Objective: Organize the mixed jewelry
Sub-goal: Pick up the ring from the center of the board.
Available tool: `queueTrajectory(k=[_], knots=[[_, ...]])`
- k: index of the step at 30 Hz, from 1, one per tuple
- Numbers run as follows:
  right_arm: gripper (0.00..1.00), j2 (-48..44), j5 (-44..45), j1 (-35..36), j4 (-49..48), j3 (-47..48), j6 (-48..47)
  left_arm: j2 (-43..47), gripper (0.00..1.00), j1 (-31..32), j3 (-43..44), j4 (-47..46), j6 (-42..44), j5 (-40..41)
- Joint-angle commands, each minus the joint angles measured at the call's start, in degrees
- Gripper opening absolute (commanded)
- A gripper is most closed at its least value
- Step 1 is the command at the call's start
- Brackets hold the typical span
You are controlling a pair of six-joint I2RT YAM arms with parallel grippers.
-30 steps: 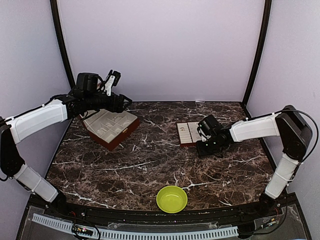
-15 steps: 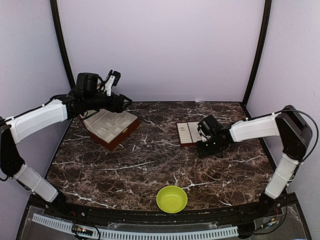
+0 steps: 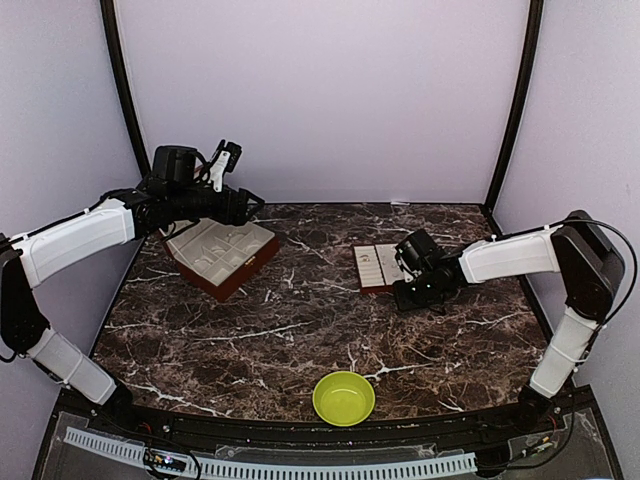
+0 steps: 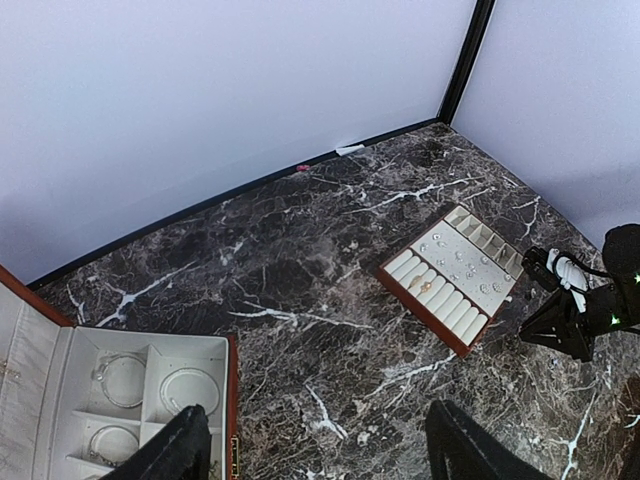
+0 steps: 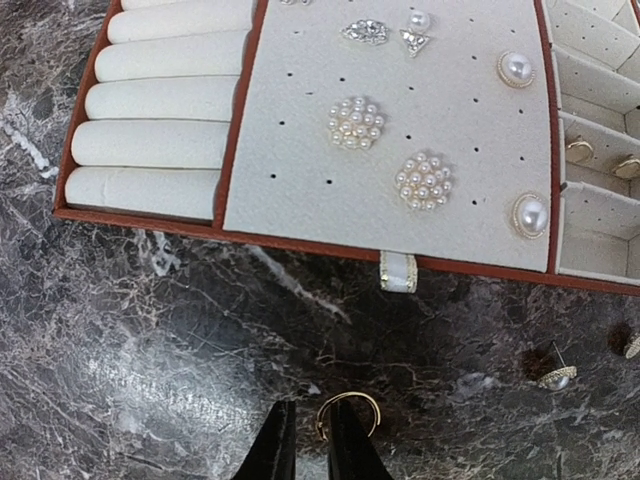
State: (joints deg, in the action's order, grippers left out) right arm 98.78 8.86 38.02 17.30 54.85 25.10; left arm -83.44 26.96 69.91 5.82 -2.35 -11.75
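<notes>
Dark marble bench. Only the left wrist view shows wire hoops in the box compartments, 10 o'clock; left gripper spread wide. Only the right wrist view shows pearl studs on the tray, 2 o'clock, and a gold ring on the bench at the tip of the right gripper, barely parted, empty.

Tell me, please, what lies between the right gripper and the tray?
Right wrist view: a gold ring by the right gripper, then bare marble to the tray.
</notes>
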Motion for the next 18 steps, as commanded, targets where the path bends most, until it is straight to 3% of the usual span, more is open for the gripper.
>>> queueTrajectory(k=[1, 18], knots=[[0.12, -0.41, 1.68, 0.52, 0.15, 0.96, -0.58, 0.87, 0.77, 0.15, -0.47, -0.52, -0.68, -0.99], [0.08, 2.26, 2.25, 0.56, -0.60, 0.24, -0.81, 1.12, 0.77, 0.19, -0.48, -0.54, -0.72, -1.05]])
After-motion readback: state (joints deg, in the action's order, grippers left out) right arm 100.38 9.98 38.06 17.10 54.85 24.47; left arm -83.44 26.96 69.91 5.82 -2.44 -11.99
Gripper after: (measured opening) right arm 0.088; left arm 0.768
